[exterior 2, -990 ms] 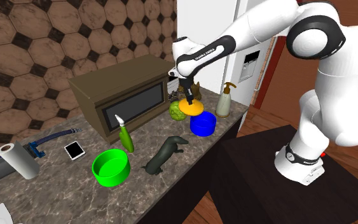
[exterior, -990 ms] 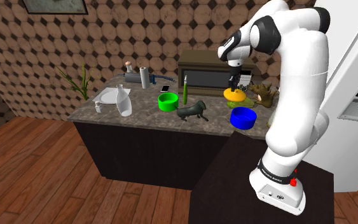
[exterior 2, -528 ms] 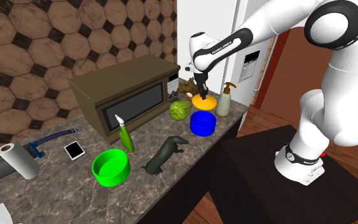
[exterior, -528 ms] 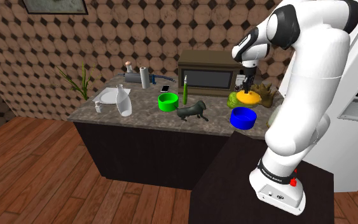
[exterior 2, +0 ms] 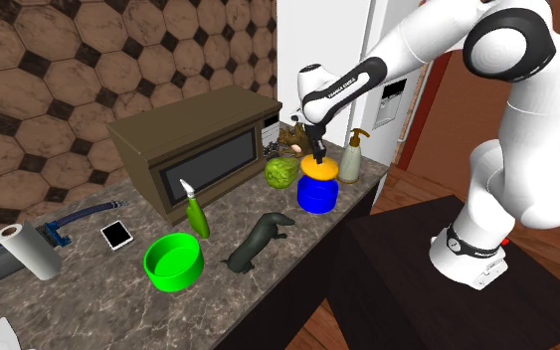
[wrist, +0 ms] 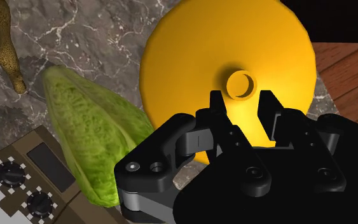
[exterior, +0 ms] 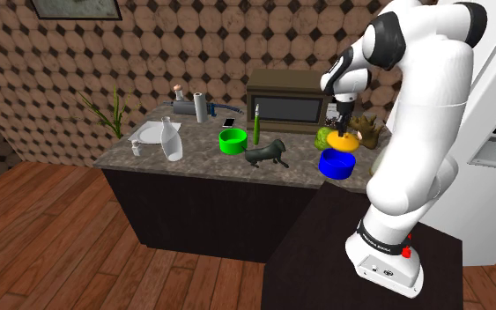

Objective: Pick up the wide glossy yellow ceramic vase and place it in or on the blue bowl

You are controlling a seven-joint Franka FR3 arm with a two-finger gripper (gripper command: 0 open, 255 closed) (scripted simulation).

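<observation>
Marble counter (exterior: 203, 158), at its end nearest the stand (exterior: 385, 264): from the shoulder view we see the blue bowl (exterior: 336, 165) directly under the vase (exterior: 343, 139). From the wrist view we see its wide glossy yellow-orange disc and narrow neck, just beyond the gripper's open fingers.

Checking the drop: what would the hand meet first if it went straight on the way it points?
Likely the yellow vase: the hand points down, open just above the vase, which seems to rest on the blue bowl and would be met first.
</observation>
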